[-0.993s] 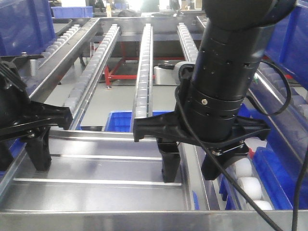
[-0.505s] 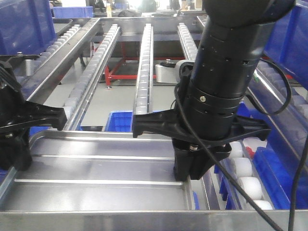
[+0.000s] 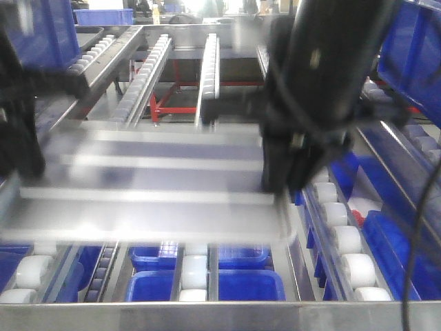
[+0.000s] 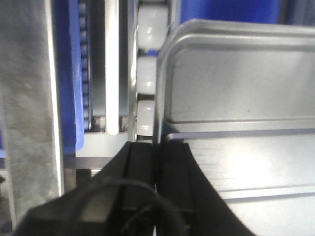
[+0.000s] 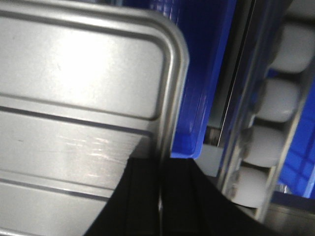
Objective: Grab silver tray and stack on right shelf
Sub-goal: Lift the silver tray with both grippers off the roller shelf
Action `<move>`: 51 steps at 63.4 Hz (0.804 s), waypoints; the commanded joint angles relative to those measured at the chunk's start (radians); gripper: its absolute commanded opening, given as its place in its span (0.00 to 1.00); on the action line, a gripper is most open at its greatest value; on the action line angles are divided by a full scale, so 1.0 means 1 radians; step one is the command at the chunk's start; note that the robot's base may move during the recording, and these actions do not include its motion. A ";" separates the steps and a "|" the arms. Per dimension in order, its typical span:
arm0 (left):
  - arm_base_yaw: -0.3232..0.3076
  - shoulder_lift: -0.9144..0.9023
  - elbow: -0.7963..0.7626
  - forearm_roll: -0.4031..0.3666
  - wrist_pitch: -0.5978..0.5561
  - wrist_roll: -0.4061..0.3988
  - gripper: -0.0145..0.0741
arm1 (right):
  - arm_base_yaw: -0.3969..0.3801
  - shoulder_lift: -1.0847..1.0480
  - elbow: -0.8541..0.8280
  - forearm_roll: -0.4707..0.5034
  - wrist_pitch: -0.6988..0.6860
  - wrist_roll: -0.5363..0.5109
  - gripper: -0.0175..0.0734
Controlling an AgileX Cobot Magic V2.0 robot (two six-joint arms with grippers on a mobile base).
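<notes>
A shiny, shallow rectangular silver tray (image 3: 151, 186) of metal, with rounded corners, a rolled rim and two raised lengthwise ribs, lies level across the middle of the front view, smeared by motion blur. It is held from both short ends.

The left wrist view shows the black left hand (image 4: 156, 162) clenched on the tray's left rim, with one finger inside the tray and one outside. The right wrist view shows the black right hand (image 5: 160, 172) gripping the opposite rim in the same way, just below a rounded corner. In the front view both hands appear only as dark blurred shapes at the tray's ends.

The tray is being lifted off the shelf it lay on, a steel-framed flow rack with a flat, shiny front edge. Its sloping rails of small white rollers (image 3: 348, 241) run away from the camera. The tray is clear of the rollers. A row of rollers runs close beside the tray's edge in each wrist view.

Blue plastic bins (image 3: 207, 283) sit beneath the rails, visible between the tray's near edge and the shelf's front edge. A thin black cable (image 3: 413, 227) hangs down the right side.
</notes>
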 commanded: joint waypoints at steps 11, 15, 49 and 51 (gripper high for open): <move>-0.053 -0.127 -0.150 0.036 0.135 -0.004 0.06 | -0.003 -0.171 -0.121 -0.091 0.144 -0.020 0.25; -0.073 -0.132 -0.180 0.036 0.153 -0.004 0.06 | -0.003 -0.204 -0.132 -0.094 0.153 -0.020 0.25; -0.148 -0.139 -0.248 0.061 0.156 -0.006 0.06 | -0.003 -0.301 -0.138 -0.110 0.197 -0.020 0.25; -0.148 -0.139 -0.248 0.061 0.156 -0.006 0.06 | -0.003 -0.301 -0.138 -0.110 0.197 -0.020 0.25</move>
